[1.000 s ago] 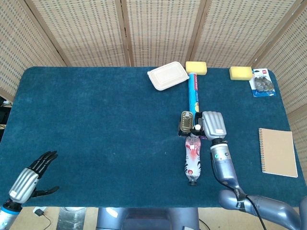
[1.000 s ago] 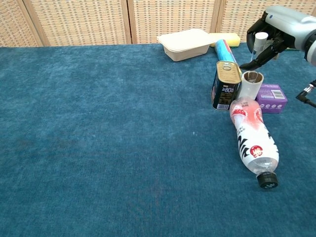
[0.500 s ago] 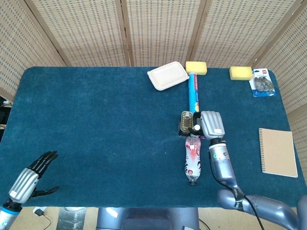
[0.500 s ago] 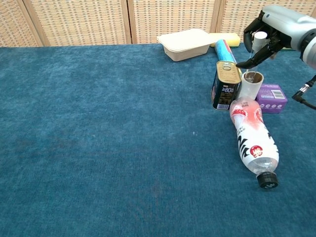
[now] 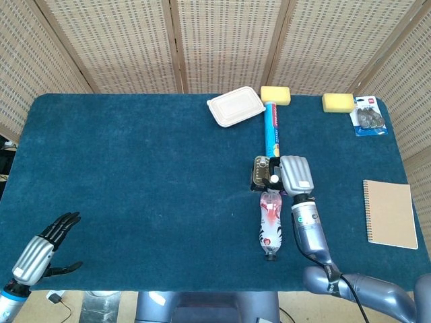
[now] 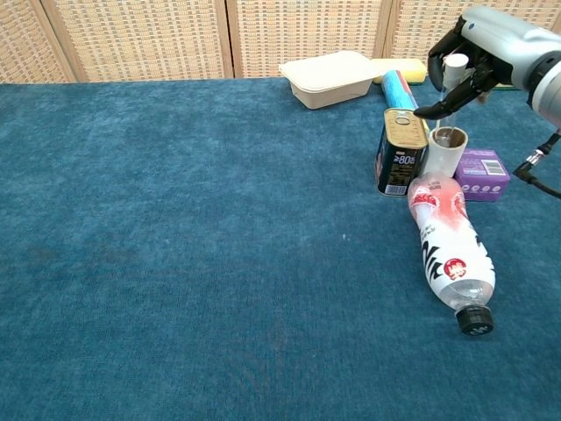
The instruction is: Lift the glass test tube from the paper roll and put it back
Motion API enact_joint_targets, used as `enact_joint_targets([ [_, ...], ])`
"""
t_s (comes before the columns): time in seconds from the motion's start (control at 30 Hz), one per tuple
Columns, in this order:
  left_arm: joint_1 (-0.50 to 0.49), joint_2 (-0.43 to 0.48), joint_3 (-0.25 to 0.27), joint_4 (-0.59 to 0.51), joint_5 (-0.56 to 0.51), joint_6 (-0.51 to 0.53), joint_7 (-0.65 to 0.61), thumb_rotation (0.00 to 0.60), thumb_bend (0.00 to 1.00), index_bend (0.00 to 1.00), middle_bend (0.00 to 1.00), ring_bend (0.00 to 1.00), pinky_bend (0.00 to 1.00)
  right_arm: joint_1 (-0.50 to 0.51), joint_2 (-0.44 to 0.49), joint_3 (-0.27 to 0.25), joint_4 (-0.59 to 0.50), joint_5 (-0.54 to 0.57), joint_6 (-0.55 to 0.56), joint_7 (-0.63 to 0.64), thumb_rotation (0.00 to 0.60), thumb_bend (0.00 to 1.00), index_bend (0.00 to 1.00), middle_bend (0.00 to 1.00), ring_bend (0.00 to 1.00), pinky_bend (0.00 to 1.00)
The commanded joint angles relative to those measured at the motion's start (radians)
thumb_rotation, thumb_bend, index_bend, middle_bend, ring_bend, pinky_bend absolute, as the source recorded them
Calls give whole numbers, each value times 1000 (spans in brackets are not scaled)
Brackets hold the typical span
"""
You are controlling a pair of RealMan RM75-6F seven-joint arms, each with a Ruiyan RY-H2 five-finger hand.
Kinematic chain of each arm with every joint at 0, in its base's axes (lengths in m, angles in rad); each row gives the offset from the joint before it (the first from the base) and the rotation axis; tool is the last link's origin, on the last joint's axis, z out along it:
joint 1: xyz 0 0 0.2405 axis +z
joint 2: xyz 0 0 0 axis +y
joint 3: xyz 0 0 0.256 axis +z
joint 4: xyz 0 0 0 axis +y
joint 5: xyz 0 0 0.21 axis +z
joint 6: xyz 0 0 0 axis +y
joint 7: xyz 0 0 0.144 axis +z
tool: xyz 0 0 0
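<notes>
The glass test tube, white-capped, hangs upright in my right hand, pinched between thumb and fingers. It sits directly over the open top of the cardboard paper roll, which stands upright between the tin can and the purple box. I cannot tell whether the tube's lower tip is inside the roll. From the head view, only the tube's cap shows beside my right hand, which covers the roll. My left hand is open, fingers spread, low at the table's front left corner.
A tin can touches the roll's left side, with a purple box on its right. A plastic bottle lies in front. Behind are a blue tube, a white container and yellow sponges. A notebook lies far right.
My right hand has carried the test tube a little to the left. The left hand has not moved.
</notes>
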Motion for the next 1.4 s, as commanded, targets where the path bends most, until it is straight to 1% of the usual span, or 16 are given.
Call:
enact_joint_targets([
  [0.03, 0, 0, 0, 0, 0, 1, -2, 600, 61, 0, 51, 41, 206, -2, -1, 3, -10, -1, 3, 3, 600, 266, 773, 854, 888, 690],
  [0.43, 2, -3, 0, 8, 3, 10, -11, 600, 60, 0, 51, 40, 207, -4, 16, 16, -67, -17, 32, -18, 600, 274, 784, 866, 899, 695],
  [0.73, 3, -4, 1, 9, 3, 11, -12, 600, 60, 0, 51, 40, 207, -4, 20, 21, -86, -22, 38, -19, 600, 277, 788, 874, 908, 702],
  [0.87, 2, -3, 1, 8, 3, 9, -11, 600, 60, 0, 52, 41, 206, -1, 23, 23, -101, -30, 53, -41, 600, 276, 788, 873, 908, 702],
  [1.03, 1, -2, 5, 6, 7, 8, -10, 600, 61, 0, 51, 41, 207, 0, 42, 35, -156, -24, 70, -77, 600, 276, 788, 874, 908, 702],
  [1.4, 1, 0, 6, 2, 10, 11, -9, 600, 61, 0, 51, 41, 206, 16, 69, 55, -230, -27, 107, -153, 600, 276, 787, 873, 908, 702],
])
